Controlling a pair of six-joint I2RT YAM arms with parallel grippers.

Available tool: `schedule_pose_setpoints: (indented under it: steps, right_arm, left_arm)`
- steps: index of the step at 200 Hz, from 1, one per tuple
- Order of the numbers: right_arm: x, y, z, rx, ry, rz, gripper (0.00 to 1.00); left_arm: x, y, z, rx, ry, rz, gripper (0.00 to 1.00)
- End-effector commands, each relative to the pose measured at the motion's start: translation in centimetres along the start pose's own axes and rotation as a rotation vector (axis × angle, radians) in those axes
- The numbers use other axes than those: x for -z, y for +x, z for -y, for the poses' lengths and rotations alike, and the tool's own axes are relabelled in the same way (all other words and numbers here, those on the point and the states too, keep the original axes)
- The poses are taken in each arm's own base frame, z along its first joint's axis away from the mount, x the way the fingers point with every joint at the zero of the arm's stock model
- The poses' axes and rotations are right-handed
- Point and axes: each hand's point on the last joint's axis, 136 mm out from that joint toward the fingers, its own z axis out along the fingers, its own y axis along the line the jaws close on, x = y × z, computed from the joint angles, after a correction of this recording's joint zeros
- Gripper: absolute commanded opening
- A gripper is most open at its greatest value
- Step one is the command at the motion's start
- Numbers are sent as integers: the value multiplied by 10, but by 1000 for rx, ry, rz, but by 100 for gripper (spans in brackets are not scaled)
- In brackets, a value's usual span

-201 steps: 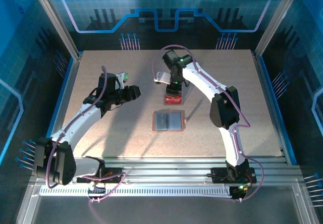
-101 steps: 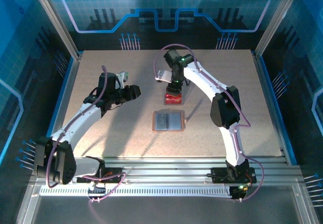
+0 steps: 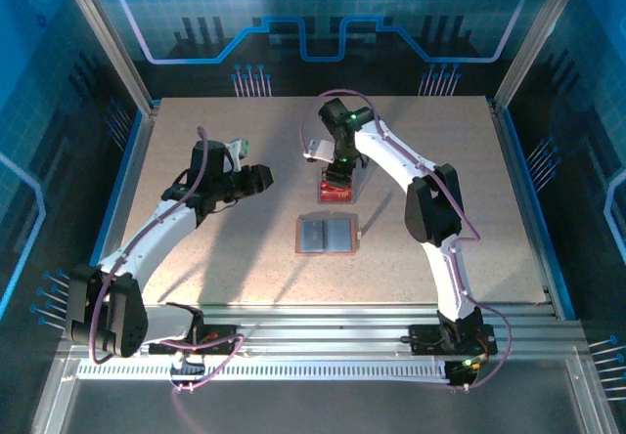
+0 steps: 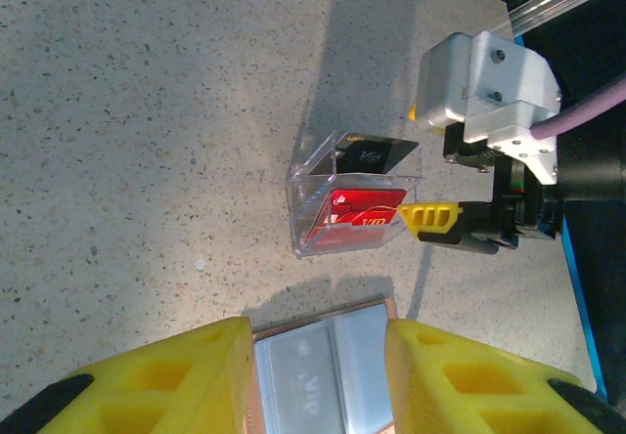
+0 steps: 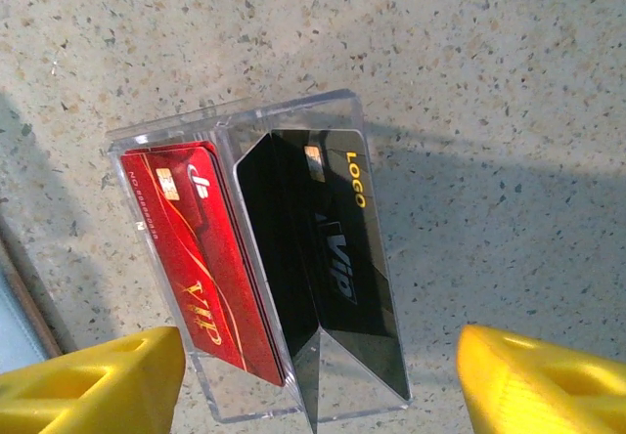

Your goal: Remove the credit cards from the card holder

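Two tools hang released: right tool by the clear tray of credit cards, left tool near the card holder.

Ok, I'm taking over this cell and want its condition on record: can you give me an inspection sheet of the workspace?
Surface: speckled beige table, no spills seen.
Job's things: card holder lies open flat; red card sits in one compartment of the clear tray, black card in the other.
Clutter: nothing seen.
Grippers: left pincer open, empty; right pincer open above the tray.
Cables: purple cables run along both arms.
Surroundings: blue printed walls, aluminium frame.
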Motion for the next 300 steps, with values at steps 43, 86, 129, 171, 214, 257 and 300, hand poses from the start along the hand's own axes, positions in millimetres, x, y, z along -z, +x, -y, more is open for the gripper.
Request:
schedule_pose_setpoints:
  steps: [43, 86, 129, 171, 214, 257, 300]
  right_arm:
    - [-8, -2, 21, -34, 47, 15, 75]
    - [-8, -5, 31, -47, 79, 32, 75]
    - [-2, -9, 47, -60, 143, 46, 75]
    - [-2, -9, 57, -83, 189, 47, 75]
    - [-3, -6, 56, -103, 189, 36, 74]
    - [19, -11, 46, -151, 189, 90, 74]
    - [41, -16, 23, -242, 159, 171, 71]
  left_arm:
    - [7, -5, 5, -3, -6, 19, 41]
    - [8, -5, 5, -4, -11, 20, 41]
    - [9, -4, 4, -5, -16, 23, 41]
    - [10, -3, 4, -3, -18, 21, 41]
    - [11, -1, 2, 0, -22, 20, 41]
    - [5, 2, 4, 10, -4, -6, 41]
    - [-11, 16, 5, 25, 9, -60, 40]
